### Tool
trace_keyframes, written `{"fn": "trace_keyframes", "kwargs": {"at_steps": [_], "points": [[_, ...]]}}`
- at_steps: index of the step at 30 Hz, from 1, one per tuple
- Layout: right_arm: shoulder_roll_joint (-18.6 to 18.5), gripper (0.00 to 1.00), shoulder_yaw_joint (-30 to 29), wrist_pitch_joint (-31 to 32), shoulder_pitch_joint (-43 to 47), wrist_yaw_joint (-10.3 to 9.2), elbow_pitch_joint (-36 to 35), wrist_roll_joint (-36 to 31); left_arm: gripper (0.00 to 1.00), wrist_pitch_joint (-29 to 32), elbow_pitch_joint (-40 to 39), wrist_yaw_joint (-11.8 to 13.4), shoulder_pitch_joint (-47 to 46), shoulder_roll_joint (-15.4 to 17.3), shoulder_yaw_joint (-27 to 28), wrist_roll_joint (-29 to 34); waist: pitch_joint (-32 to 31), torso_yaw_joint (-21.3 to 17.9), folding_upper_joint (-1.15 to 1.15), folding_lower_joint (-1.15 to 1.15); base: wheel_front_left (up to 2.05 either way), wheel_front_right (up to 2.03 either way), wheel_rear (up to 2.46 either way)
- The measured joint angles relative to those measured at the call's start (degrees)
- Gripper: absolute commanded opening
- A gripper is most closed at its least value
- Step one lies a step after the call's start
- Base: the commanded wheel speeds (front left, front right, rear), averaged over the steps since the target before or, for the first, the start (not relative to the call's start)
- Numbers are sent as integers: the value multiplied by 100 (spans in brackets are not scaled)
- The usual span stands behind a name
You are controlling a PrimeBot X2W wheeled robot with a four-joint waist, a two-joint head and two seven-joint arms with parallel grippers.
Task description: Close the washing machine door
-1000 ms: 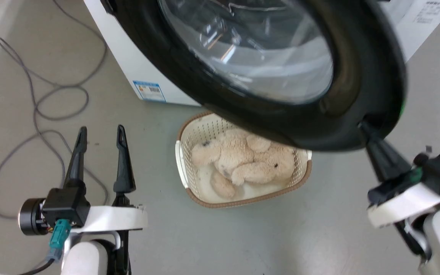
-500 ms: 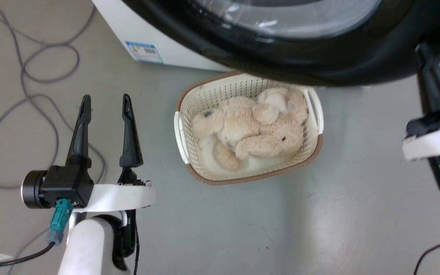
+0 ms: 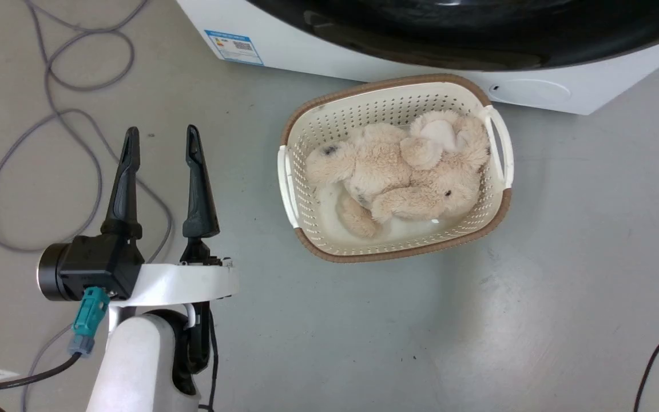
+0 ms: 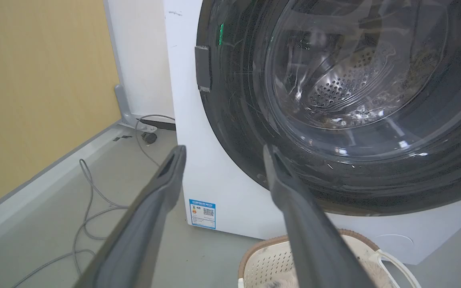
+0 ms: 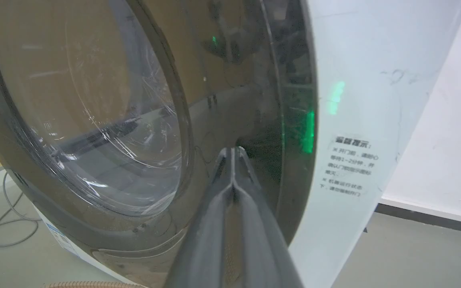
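Note:
The washing machine door (image 4: 334, 100) is a glossy black disc with a clear glass centre, and it lies against the front of the white washing machine (image 4: 222, 192). In the head view the door (image 3: 478, 40) is a black band along the top edge, above the machine's white base (image 3: 318, 54). My right gripper (image 5: 232, 149) is shut with nothing in it, its tips at the black rim of the door (image 5: 94, 120) near its right edge. My left gripper (image 3: 161, 134) is open and holds nothing, well above the floor left of the basket; its fingers (image 4: 224, 149) point at the machine's lower left.
A cream basket (image 3: 286, 171) holding a beige plush bear (image 3: 398, 171) stands on the floor just before the machine. Grey cables (image 3: 49, 114) loop on the floor at left, and a black cable (image 3: 655, 355) lies at lower right. The left wrist view has a yellow wall (image 4: 34, 80).
The door has swung from out over the basket back to the machine's front, and my right gripper went with it. The head view has shifted too. The left gripper kept its pose.

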Motion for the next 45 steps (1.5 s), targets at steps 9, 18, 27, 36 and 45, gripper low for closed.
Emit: {"fn": "trace_keyframes", "kwargs": {"at_steps": [9, 18, 27, 36, 45], "points": [[-15, 0, -269, -1, -279, 5, 376, -212, 100, 0, 26, 11, -58, 0, -29, -81, 44, 95, 0, 0, 0, 0, 0], [80, 0, -658, 0, -130, -1, 213, -393, 100, 0, 158, 36, -29, 0, 51, -115, -255, 112, 0, 0, 0, 0, 0], [474, 0, -993, -1, 712, -1, -1240, -743, 100, 0, 323, 54, 465, 0, 339, 55, -964, -164, 0, -1, 0, 0, 0], [923, 0, -613, -2, 1575, -1, -2570, -903, 100, 0, 421, 24, 842, -1, 472, 162, -1626, -557, 0, -1, 0, 0, 0], [1213, 0, 34, -1, 2836, -1, -2180, -599, 100, 1, 480, 11, 1388, -2, 570, 185, -2352, -862, 0, -1, 0, 0, 0]]}}
